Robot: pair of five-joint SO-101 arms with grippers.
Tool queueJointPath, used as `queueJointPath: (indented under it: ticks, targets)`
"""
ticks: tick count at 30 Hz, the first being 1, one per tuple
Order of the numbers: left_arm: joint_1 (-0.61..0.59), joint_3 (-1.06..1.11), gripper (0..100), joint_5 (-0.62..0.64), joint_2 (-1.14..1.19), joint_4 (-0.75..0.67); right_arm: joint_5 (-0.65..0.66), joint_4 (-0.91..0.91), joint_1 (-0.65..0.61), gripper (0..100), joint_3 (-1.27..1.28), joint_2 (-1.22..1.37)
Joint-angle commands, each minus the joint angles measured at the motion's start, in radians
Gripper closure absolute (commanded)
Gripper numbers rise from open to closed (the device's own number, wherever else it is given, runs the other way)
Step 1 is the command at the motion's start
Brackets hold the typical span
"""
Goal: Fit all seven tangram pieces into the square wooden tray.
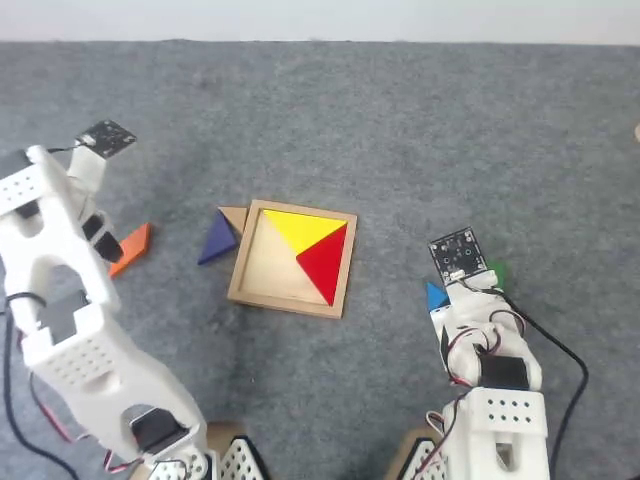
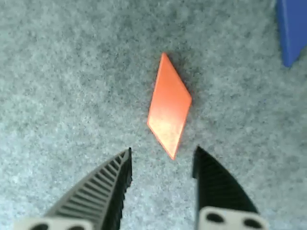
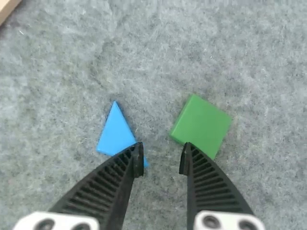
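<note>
High view: wooden tray (image 1: 268,272) mid-table, yellow triangle (image 1: 296,229) and red triangle (image 1: 326,262) inside, rest bare wood; dark blue triangle (image 1: 216,240) just beside tray's rim.
Left wrist view: left gripper (image 2: 163,151) jaws apart, empty, above orange parallelogram (image 2: 169,107).
Right wrist view: right gripper (image 3: 161,149) jaws apart, empty, over gap between light blue triangle (image 3: 115,134) and green square (image 3: 201,125).

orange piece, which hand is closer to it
Left. The left hand is open with the orange piece lying just ahead of it. The right hand is to the right of the tray, between the light blue triangle and green square.
</note>
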Motion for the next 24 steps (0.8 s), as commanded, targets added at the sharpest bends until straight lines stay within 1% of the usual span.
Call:
queueJointPath:
  ticks: [1,6,8,11,14,22,24]
  targets:
    - [0.000,-0.039,75,0.005,-0.023,-0.017,0.012,-0.015,0.001,85.4,-0.005,-0.016]
    - [0.028,-0.035,67,0.005,0.014,-0.147,0.012,-0.013,0.001,85.4,-0.005,-0.016]
    - [0.054,-0.039,66,-0.009,0.063,-0.175,0.012,-0.013,0.001,85.4,-0.005,-0.016]
    - [0.072,-0.039,67,-0.077,0.110,-0.135,0.012,-0.013,0.004,85.4,-0.005,-0.016]
    - [0.075,-0.039,67,-0.114,0.124,-0.095,0.012,-0.016,0.004,85.4,-0.005,-0.016]
    - [0.063,-0.028,67,-0.117,0.144,-0.167,0.012,-0.018,0.005,85.4,-0.005,-0.016]
    - [0.064,-0.028,67,-0.146,0.175,-0.181,0.012,-0.018,0.005,85.4,-0.005,-0.016]
